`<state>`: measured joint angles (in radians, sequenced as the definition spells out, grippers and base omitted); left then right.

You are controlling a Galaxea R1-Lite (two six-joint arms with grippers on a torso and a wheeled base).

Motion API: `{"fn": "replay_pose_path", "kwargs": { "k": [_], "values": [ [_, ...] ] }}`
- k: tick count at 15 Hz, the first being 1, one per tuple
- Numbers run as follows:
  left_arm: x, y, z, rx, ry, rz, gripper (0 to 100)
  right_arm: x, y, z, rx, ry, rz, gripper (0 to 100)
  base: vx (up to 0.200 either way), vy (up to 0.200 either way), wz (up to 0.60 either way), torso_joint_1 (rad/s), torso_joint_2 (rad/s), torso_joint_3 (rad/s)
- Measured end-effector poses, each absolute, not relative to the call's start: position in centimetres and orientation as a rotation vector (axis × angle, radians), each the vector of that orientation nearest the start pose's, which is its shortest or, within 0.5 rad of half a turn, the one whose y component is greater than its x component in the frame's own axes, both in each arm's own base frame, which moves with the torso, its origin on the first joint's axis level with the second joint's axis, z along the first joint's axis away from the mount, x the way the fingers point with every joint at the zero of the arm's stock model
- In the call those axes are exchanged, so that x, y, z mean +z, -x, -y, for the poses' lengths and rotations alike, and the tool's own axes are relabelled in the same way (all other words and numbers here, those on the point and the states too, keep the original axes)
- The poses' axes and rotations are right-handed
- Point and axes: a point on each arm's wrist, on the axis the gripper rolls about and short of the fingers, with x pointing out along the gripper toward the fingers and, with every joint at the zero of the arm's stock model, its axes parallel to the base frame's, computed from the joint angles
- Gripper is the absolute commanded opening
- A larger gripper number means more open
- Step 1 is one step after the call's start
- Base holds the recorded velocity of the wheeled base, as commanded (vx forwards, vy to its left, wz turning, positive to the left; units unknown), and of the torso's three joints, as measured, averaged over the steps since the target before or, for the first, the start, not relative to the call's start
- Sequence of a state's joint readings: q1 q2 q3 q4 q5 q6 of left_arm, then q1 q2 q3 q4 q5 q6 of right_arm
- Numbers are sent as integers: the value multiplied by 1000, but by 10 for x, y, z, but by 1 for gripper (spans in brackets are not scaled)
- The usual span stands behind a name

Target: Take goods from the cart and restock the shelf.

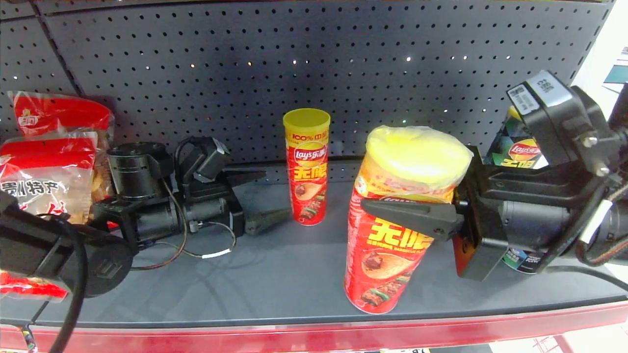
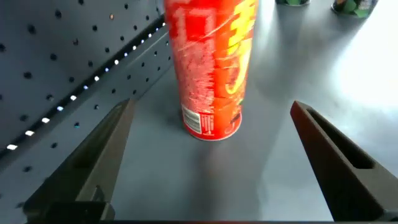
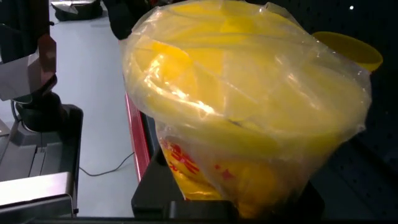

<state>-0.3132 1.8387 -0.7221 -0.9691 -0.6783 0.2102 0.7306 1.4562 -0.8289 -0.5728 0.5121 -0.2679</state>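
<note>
- The shelf (image 1: 274,274) has a dark grey board, a red front lip (image 1: 314,336) and a perforated back panel (image 1: 245,63).
- The right gripper (image 1: 390,201) is pinching the large chip can (image 1: 387,255) just under its lid. One dark finger (image 1: 412,218) crosses the front of the can, and the other is hidden behind it.
- The large chip can is red, with a yellow lid under loose clear plastic wrap (image 3: 249,112). It leans slightly and sits near the shelf's front edge, right of the middle. Its base is at the board, but it cannot be told whether it is touching.
- A smaller chip can (image 1: 306,166), red with a yellow lid, stands upright farther back near the back panel, apart from the large can.
- The left gripper (image 1: 274,193) lies low on the shelf board with its fingers spread wide and nothing between them. It points at the smaller chip can, which stands just beyond the fingertips.
- Red-and-clear snack bags (image 1: 49,162) stand at the left end of the shelf, beside the left arm.
- A dark snack package (image 1: 520,147) stands at the right end, partly hidden by the right arm.
</note>
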Motion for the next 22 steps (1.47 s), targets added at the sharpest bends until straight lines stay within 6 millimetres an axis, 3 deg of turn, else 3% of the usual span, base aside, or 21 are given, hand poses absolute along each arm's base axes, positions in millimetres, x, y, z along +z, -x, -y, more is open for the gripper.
{"fn": "replay_pose_path", "kwargs": {
  "k": [11, 17, 22],
  "values": [
    [134, -343, 140, -1031, -141, -23, 100, 246, -184, -177, 1237, 227, 92, 0, 0, 0, 0, 0, 0, 0],
    [125, -354, 158, -1064, -126, -13, 100, 240, -185, -178, 1237, 227, 91, 0, 0, 0, 0, 0, 0, 0],
    [115, -357, 162, -1070, -123, -29, 100, 238, -186, -179, 1237, 227, 85, 0, 0, 0, 0, 0, 0, 0]
  ]
}}
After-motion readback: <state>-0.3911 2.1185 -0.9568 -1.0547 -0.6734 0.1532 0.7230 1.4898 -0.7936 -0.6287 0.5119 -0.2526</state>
